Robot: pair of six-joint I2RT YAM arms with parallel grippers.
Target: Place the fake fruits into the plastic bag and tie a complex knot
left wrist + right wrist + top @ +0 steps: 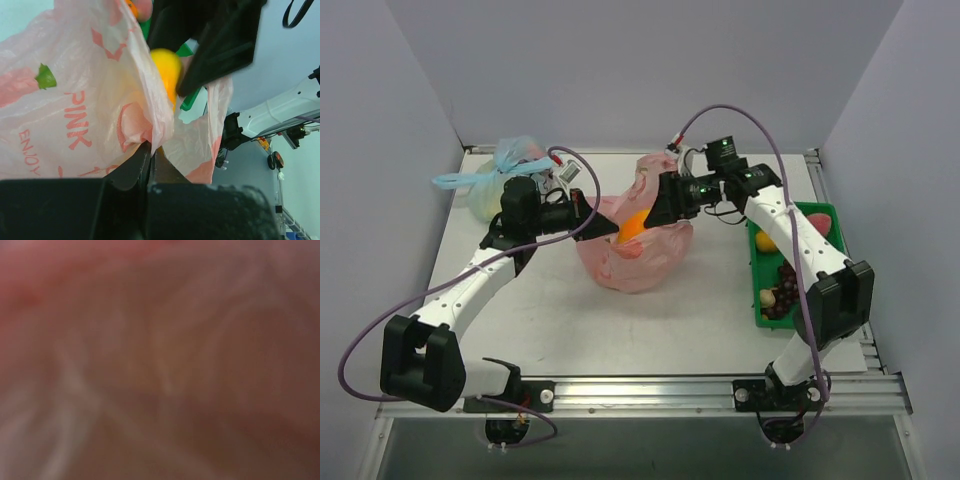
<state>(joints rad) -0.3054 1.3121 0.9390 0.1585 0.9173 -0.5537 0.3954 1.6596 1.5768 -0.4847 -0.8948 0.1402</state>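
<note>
Left pincer (151, 152) is pressed tight on the rim of the plastic bag (642, 258), holding it open mid-frame on the worktop (530, 320). Right pincer (647, 220) looks to be opening around a yellow-orange fruit (167, 70) at the bag's mouth. So we're on the loading step. Next I'd grab more from the green tray (820, 211) on the right.

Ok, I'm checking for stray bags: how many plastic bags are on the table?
2: the pink bag at the centre and a pale blue bag at the far-left corner.
</note>
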